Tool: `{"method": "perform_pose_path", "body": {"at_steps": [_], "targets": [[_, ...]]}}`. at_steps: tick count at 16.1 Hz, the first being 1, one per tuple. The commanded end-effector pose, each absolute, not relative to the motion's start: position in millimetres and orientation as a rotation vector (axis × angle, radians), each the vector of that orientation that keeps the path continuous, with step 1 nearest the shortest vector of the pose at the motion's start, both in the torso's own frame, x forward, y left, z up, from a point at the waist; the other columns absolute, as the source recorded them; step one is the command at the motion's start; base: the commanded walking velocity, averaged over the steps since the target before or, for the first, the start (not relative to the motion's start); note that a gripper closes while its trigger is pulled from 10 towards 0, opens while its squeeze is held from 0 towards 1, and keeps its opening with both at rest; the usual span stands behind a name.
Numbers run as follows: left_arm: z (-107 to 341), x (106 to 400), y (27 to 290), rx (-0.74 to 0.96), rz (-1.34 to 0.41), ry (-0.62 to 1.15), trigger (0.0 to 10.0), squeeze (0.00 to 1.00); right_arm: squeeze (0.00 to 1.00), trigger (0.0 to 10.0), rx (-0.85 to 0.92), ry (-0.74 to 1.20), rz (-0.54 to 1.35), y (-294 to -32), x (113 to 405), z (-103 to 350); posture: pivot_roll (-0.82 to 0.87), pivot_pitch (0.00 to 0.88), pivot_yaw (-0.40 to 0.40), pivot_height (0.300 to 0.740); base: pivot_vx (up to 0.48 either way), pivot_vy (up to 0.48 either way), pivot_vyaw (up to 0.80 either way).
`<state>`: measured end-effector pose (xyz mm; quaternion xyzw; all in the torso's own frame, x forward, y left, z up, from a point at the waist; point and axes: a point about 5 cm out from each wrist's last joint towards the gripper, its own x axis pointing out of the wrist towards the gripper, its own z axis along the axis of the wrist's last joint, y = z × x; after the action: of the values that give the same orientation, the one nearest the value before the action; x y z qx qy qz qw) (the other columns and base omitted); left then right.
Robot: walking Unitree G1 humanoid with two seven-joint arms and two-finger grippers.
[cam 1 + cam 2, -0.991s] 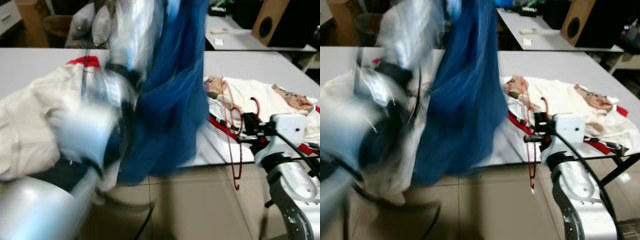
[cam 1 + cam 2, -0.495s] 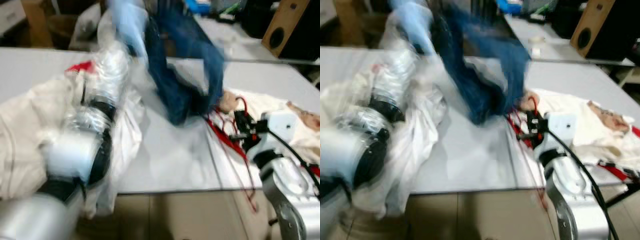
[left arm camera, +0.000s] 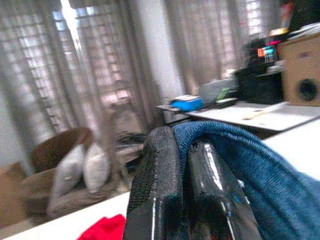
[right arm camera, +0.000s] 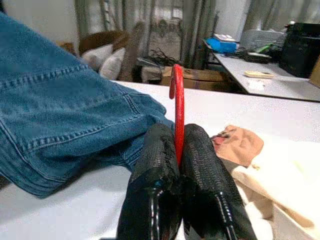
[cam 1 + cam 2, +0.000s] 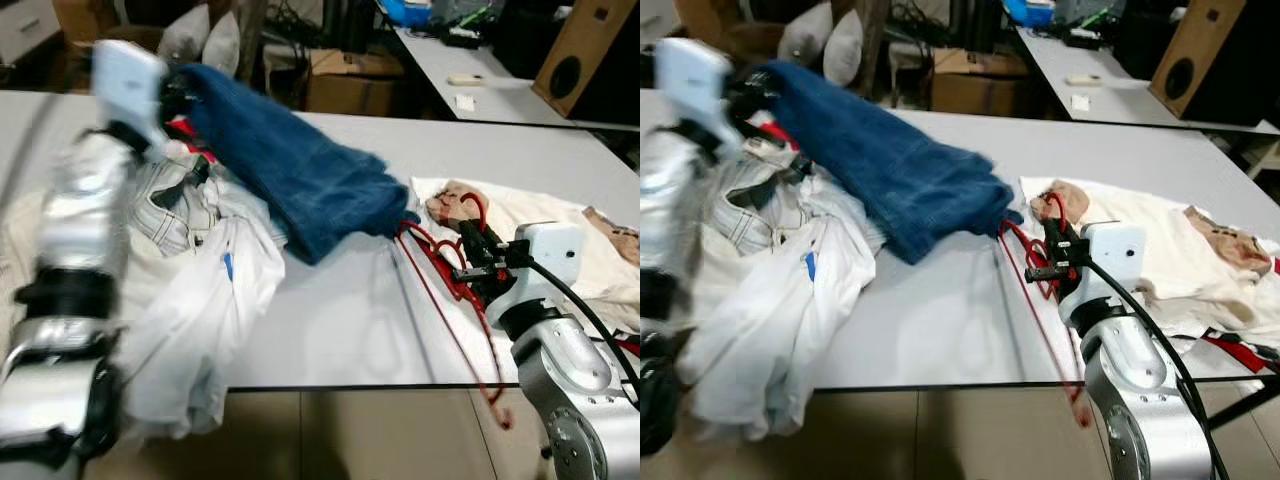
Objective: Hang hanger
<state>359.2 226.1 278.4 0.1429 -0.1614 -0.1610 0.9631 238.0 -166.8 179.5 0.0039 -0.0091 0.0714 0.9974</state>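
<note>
- The desk [image 5: 330, 330] carries our whole workload: a white and pale heap of clothes [image 5: 190, 270] on our left, cream garments [image 5: 1160, 240] on our right.
- The blue jeans [image 5: 290, 180] now drape from our raised left gripper [image 5: 170, 95] down onto the desk; a second ago they hung high and blurred in front of the camera. We judge they are held by one end so they trail out flat.
- Our left gripper is clamped tight on the denim edge, its fingers [image 3: 165, 190] pressed together.
- The red hanger [image 5: 445, 270] lies over the desk edge, hook upward. It hung higher off the desk before.
- Our right gripper [image 4: 177, 150] is closed on the hook, probably to keep it ready for hanging.
</note>
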Motion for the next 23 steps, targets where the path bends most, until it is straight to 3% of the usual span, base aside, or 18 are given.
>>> {"method": "perform_pose_path", "body": {"at_steps": [1,3,4,5,6,7,9,11,14,15,16,17,19,21,22,23], "targets": [[292.4,351.0,219.6,0.269,-0.408,-0.36,10.0,0.0,0.0,10.0,-0.001,-0.028,0.145,-168.2,236.8,181.2,-0.05,0.0,-0.064,0.74,0.0,0.0,0.0],[264.6,327.1,215.9,0.383,-0.587,-0.159,10.0,0.0,0.0,10.0,0.003,-0.024,0.144,-168.9,236.1,180.1,-0.05,0.0,-0.062,0.74,0.0,0.0,0.0],[244.1,327.0,225.7,0.424,-0.535,-0.018,10.0,0.0,0.0,10.0,0.005,-0.021,0.15,-168.5,235.6,179.7,-0.05,0.0,-0.057,0.74,0.0,0.0,0.0],[233.2,327.5,232.5,0.459,-0.495,0.07,10.0,0.45,0.0,10.0,0.005,-0.019,0.154,-168.1,235.4,179.3,-0.05,0.0,-0.057,0.74,0.0,0.0,0.0],[214.4,328.3,251.6,0.532,-0.379,0.233,10.0,1.0,0.0,10.0,0.006,-0.015,0.164,-166.3,234.5,178.2,-0.05,0.0,-0.052,0.74,0.0,0.0,0.0],[213.2,328.5,254.8,0.528,-0.36,0.243,10.0,1.0,0.0,10.0,0.007,-0.014,0.166,-165.7,234.1,178.0,-0.06,0.0,-0.046,0.74,0.0,0.0,0.0],[258.3,331.1,259.3,0.349,-0.374,0.052,10.0,1.0,0.0,10.0,0.014,-0.012,0.167,-165.5,232.8,176.7,-0.05,0.0,-0.036,0.74,0.0,0.0,0.0],[277.7,321.2,261.9,0.27,-0.538,-0.023,10.0,1.0,0.0,10.0,0.018,-0.011,0.165,-165.2,232.1,175.6,-0.04,0.0,-0.028,0.74,0.0,0.0,0.0],[262.0,290.2,285.5,0.268,-0.817,0.126,10.0,1.0,0.0,10.0,0.024,-0.013,0.165,-165.3,231.5,174.2,-0.03,0.0,-0.016,0.74,0.0,0.0,0.0],[259.4,287.3,287.5,0.279,-0.834,0.156,10.0,0.73,0.0,10.0,0.023,-0.013,0.165,-165.5,231.4,174.1,-0.03,0.0,-0.016,0.74,0.0,0.0,0.0],[256.7,282.4,290.1,0.298,-0.868,0.192,10.0,0.17,0.0,10.0,0.022,-0.011,0.168,-165.8,231.2,173.8,-0.03,0.0,-0.016,0.74,0.0,0.0,0.0],[255.6,280.0,291.5,0.314,-0.884,0.22,10.0,0.0,0.0,10.0,0.021,-0.01,0.17,-166.1,231.1,173.6,-0.03,0.0,-0.016,0.74,0.0,0.0,0.0],[265.4,271.2,285.1,0.281,-0.989,0.183,10.0,0.0,0.0,10.0,0.02,-0.008,0.178,-166.3,230.6,172.9,-0.02,0.0,-0.015,0.74,0.0,0.0,0.0],[289.9,270.1,271.2,0.09,-1.079,-0.031,10.0,0.0,0.0,10.0,0.041,-0.008,0.174,-166.6,230.2,172.4,-0.02,0.0,-0.018,0.74,0.0,0.0,0.0],[299.3,273.4,268.6,-0.003,-1.077,-0.117,10.0,1.0,0.0,10.0,0.05,-0.01,0.17,-166.8,230.2,172.8,-0.02,0.0,-0.018,0.74,0.0,0.0,0.0],[319.1,288.4,261.0,-0.206,-1.007,-0.309,10.0,1.0,0.0,10.0,0.062,-0.019,0.162,-166.9,231.4,174.7,-0.02,0.0,-0.014,0.74,0.0,0.0,0.0]]}}
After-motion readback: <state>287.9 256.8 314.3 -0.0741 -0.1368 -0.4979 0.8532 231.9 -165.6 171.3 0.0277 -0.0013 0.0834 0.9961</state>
